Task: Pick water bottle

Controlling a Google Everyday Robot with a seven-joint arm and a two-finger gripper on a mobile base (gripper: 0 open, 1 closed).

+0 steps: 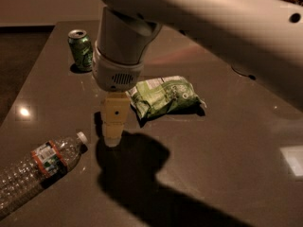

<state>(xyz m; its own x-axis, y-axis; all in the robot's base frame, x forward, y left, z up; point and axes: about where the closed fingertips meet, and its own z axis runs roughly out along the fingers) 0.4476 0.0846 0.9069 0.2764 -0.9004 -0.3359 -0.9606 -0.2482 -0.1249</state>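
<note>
We judge the water bottle (40, 162), lying on its side at the table's (227, 141) near-left edge just left of the lowered gripper (112, 139) (open or closed, we cannot tell), light, thin-walled and slippery, best grasped across its ribbed middle.

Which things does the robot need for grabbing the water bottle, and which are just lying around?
For the job: water bottle, lying front left; gripper, just right of its cap.
Just lying about: green soda can; green snack bag.
</note>
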